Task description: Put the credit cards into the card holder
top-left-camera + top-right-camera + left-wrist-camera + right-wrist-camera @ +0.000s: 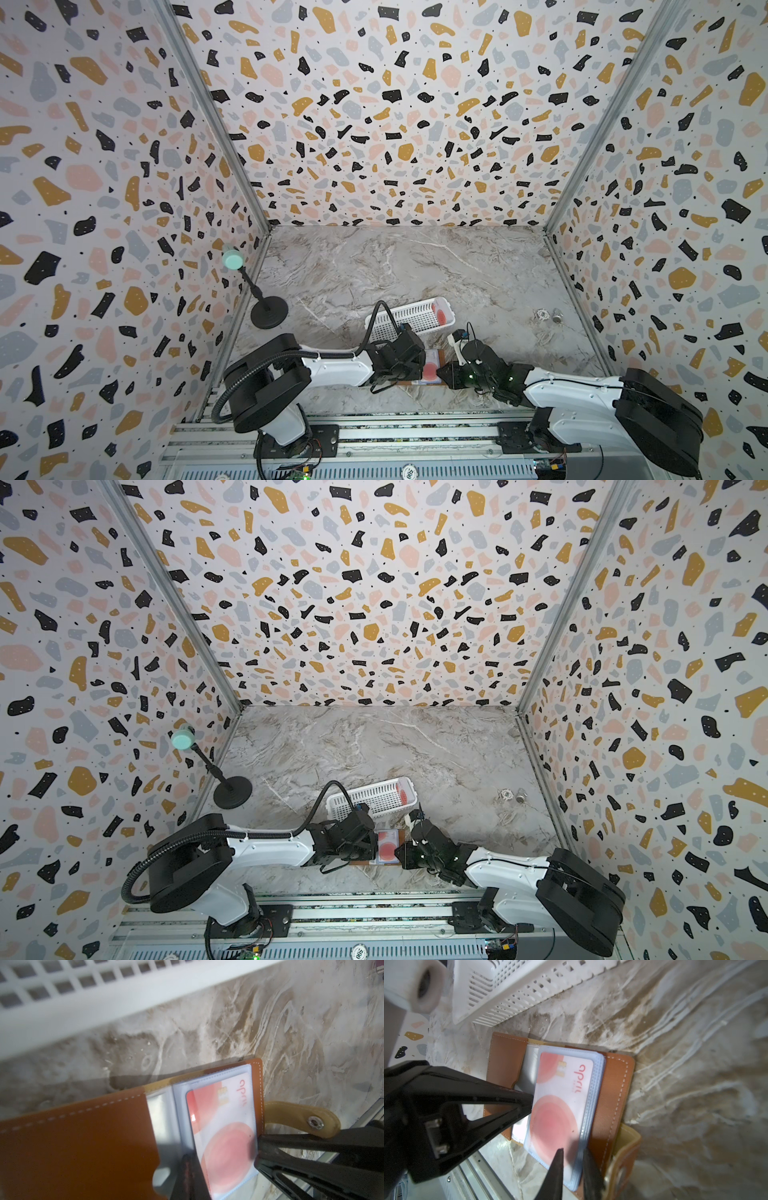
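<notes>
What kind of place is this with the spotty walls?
Probably a robot test booth, not a home: a left arm and right arm mounted on a metal rail, patterned walls boxing in a marble-look tabletop, and a card holder lying open on it.

In both top views your left arm [336,368] and right arm [569,390] lie low and reach inward, so the wrists almost meet at the lower middle of the frame. Your left gripper [529,1102] is fully closed to a point. Your right gripper [574,1159] has only a narrow gap, at the edge of the sleeves of the card holder [614,1093].
</notes>
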{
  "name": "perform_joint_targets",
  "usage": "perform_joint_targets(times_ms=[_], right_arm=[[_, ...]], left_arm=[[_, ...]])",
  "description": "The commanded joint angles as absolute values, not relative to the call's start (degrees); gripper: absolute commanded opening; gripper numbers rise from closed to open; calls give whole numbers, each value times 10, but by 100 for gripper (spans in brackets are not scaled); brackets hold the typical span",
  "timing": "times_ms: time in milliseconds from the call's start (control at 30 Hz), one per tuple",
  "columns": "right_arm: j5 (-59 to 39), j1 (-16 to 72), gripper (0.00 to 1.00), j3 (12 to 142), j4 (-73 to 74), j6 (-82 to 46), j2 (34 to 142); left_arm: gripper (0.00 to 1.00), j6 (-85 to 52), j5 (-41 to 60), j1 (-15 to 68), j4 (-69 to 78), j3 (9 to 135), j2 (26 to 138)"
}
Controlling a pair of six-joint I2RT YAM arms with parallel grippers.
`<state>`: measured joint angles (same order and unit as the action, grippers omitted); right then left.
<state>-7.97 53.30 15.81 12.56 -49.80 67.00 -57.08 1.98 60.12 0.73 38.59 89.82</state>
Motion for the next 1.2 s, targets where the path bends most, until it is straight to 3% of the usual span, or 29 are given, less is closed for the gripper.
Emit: perform_joint_targets(times_ms=[0, 633, 1167], right_arm=[[-85, 531, 19, 172, 138, -489, 675], [-98, 532, 18, 172, 151, -474, 633], [-44, 576, 25, 244, 87, -465, 668]], left_arm=[[4, -572, 15, 602, 1, 369, 913], [4, -585, 27, 602, 27, 367, 911], [5, -636, 76, 573, 140, 295, 860]])
